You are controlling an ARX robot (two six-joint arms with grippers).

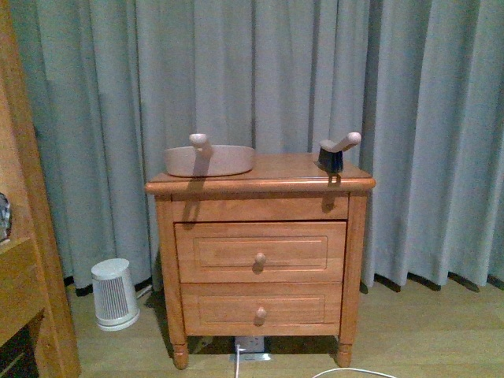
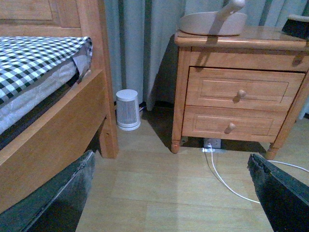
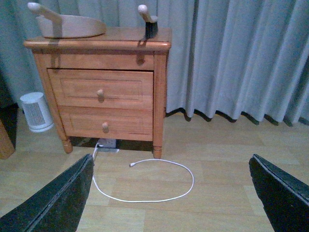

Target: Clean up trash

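Observation:
No trash wad shows in any view. A pink dustpan (image 1: 209,160) lies on the left of the wooden nightstand's top (image 1: 276,169); it also shows in the left wrist view (image 2: 212,21) and right wrist view (image 3: 70,25). A small brush (image 1: 337,152) with a pale handle and dark bristles stands on the right of the top, also in the right wrist view (image 3: 148,21). My left gripper (image 2: 171,193) is open and empty above the wooden floor. My right gripper (image 3: 171,193) is open and empty above the floor near a white cable loop (image 3: 145,181).
A small white heater (image 1: 114,293) stands on the floor left of the nightstand. A bed with a checked sheet (image 2: 34,58) and wooden frame is further left. A power strip (image 1: 250,346) lies under the nightstand. Grey curtains (image 1: 425,118) hang behind.

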